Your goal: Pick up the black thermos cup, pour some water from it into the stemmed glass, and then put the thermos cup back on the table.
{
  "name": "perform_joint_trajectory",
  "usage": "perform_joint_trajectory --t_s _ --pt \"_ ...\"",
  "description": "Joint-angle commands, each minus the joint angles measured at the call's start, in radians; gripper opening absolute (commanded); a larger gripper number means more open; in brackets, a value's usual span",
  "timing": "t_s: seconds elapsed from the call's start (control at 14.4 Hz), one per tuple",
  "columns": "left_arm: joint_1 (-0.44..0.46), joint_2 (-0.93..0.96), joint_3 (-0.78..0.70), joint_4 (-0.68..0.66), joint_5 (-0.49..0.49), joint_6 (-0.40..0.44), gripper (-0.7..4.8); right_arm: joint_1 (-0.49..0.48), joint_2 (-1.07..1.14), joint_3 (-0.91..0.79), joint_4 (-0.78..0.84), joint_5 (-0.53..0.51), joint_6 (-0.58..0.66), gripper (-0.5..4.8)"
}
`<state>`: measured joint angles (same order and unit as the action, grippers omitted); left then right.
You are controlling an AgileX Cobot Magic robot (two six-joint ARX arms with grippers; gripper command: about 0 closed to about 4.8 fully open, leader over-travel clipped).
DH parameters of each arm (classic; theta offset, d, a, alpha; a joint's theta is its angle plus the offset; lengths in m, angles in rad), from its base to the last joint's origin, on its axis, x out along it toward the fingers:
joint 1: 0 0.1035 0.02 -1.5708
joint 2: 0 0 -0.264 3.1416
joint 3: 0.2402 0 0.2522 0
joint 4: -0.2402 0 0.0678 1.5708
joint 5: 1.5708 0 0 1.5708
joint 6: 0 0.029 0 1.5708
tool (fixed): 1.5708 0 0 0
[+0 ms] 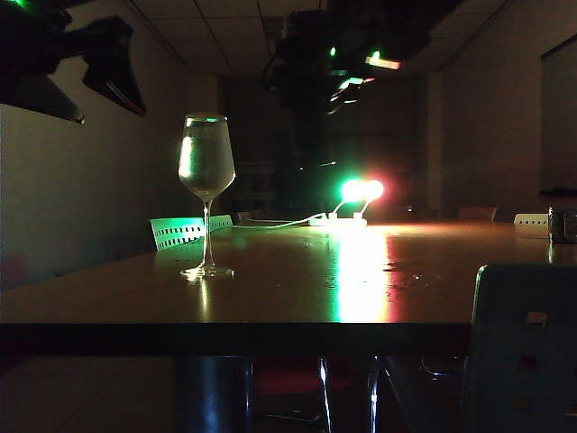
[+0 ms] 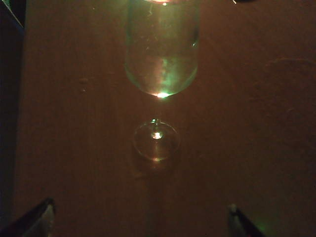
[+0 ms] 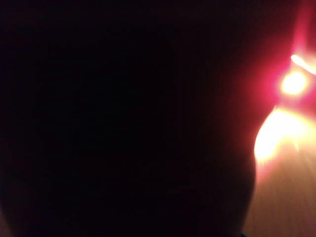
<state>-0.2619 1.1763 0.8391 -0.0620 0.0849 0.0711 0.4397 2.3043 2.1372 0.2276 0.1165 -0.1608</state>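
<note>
The black thermos cup [image 3: 123,128] is taken to be the dark mass that fills most of the right wrist view, very close to the camera; in the exterior view it cannot be picked out on the tabletop [image 1: 297,289] and is judged to be up in the dark cluster of arm parts above the middle of the scene. The right gripper itself is only dimly seen in that cluster, but its fingers are most likely clamped on the cup.

The stemmed glass [image 1: 206,171] stands upright on the left part of the tabletop, its bowl already holding water to a good height. The left gripper [image 2: 140,222] hangs above and on the near side of the glass, the foot of the glass lying between the lines of its two fingers [image 2: 37,217], which are spread wide and hold nothing.

Further off, red and green lamps [image 1: 361,190] glow at the far side of the tabletop, and a white cable [image 1: 279,223] is laid towards them.

The pouring is judged to be done or nearly so. What is called for next is that the cup be brought upright and set down on a bare patch of tabletop to the right, well apart from the glass.
</note>
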Motion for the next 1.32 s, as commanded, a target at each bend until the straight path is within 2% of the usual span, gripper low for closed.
perform_joint_trajectory --t_s 0.07,0.28,0.62,0.83,1.04,1.18,1.32 --pt "0.000 -0.013 0.004 -0.008 0.003 -0.001 4.79 0.001 -0.044 0.011 -0.021 0.052 0.040 1.67" --pt "-0.001 -0.034 0.004 -0.020 0.032 -0.027 4.79 0.000 -0.119 0.010 -0.186 0.118 0.056 1.66" --pt "-0.001 -0.076 0.005 -0.018 0.051 -0.031 4.79 -0.001 -0.298 0.010 -0.423 0.116 0.063 1.66" --pt "-0.001 -0.094 0.005 -0.013 0.076 -0.046 4.79 -0.001 -0.432 0.010 -0.621 0.108 0.072 1.66" --pt "-0.001 -0.114 0.005 -0.008 0.077 -0.046 4.79 -0.001 -0.559 0.003 -0.766 0.060 0.086 1.66" --pt "-0.001 -0.116 0.005 -0.005 0.077 -0.045 4.79 -0.001 -0.623 -0.090 -0.722 0.045 0.082 1.66" --pt "-0.001 -0.116 0.004 -0.008 0.077 -0.045 4.79 -0.002 -0.668 -0.309 -0.520 0.003 0.083 1.66"
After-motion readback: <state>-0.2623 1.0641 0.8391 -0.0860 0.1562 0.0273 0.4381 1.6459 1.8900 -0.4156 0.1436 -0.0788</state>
